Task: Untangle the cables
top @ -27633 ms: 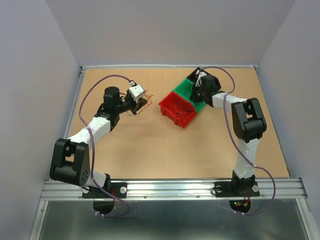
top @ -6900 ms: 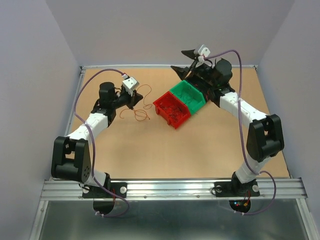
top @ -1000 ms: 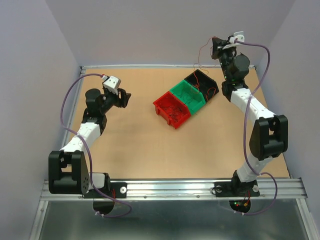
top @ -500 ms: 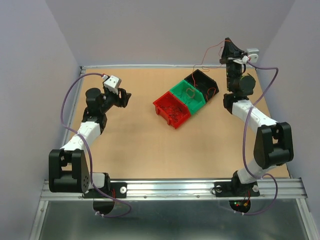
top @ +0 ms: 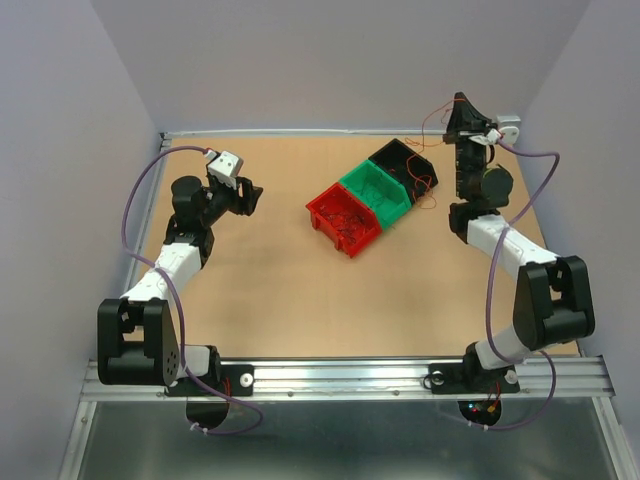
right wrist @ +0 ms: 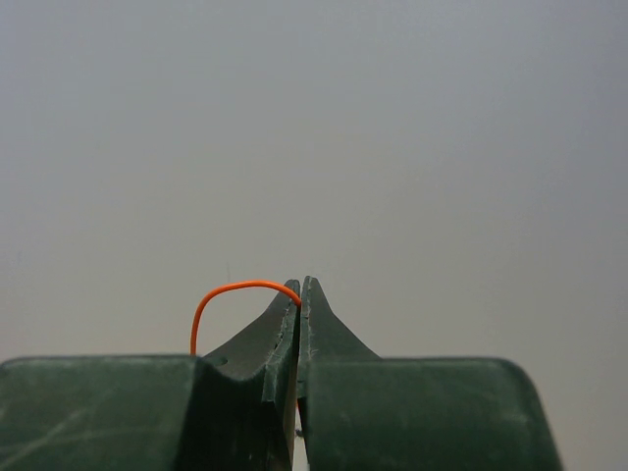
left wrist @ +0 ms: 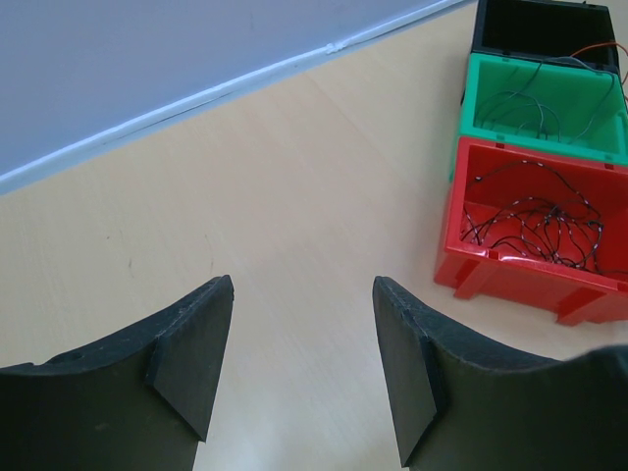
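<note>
The right arm had swung further outward since a moment before, its right fingers (right wrist: 334, 339) pinched shut on an orange cable (right wrist: 228, 287) trailing down toward the black bin (top: 400, 158). The left fingers (left wrist: 191, 343) stood open and empty above the table (left wrist: 294, 177). So thin a cable could slip free, or snag and drag its neighbours out.

Before the left tool (left wrist: 302, 294) the table (left wrist: 294, 167) lies open; bins (left wrist: 510, 283) block rightward.

One red bin (left wrist: 510, 277), one green bin (left wrist: 470, 103), one black bin (left wrist: 535, 20), two arms (top: 176, 260), many thin cables (left wrist: 535, 211).
</note>
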Controlling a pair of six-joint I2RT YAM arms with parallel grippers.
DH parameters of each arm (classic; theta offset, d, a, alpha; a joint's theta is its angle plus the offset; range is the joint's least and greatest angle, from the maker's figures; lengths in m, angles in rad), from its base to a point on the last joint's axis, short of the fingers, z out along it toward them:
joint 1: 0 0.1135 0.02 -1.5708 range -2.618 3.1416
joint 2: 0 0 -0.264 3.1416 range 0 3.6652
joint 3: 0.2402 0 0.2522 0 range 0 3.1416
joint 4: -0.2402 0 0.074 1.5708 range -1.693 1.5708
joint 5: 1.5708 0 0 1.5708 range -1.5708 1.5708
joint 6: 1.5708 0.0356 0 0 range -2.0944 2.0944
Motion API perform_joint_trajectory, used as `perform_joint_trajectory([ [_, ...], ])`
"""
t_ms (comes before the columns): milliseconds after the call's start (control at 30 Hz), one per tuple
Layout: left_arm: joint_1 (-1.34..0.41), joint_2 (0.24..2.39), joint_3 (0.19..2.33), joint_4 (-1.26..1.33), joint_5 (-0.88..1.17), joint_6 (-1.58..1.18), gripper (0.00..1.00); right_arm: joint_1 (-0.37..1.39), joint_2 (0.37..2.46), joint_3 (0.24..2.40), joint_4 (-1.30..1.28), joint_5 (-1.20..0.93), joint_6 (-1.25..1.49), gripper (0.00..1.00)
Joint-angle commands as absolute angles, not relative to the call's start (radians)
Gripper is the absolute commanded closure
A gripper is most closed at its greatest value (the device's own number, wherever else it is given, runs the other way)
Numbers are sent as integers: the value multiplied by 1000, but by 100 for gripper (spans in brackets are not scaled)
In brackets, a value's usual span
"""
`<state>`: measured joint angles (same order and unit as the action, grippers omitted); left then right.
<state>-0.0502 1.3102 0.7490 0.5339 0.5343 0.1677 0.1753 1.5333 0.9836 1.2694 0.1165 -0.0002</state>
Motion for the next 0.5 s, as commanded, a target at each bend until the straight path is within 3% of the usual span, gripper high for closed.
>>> perform_joint_trajectory([
  [0, -46, 1305, 798, 565, 557, 179, 30, 167, 1445, 950, 1646, 162, -31, 100],
  [467, -46, 1315, 804, 560, 561, 179, 30, 167, 1204, 807, 1652, 176, -81, 99],
])
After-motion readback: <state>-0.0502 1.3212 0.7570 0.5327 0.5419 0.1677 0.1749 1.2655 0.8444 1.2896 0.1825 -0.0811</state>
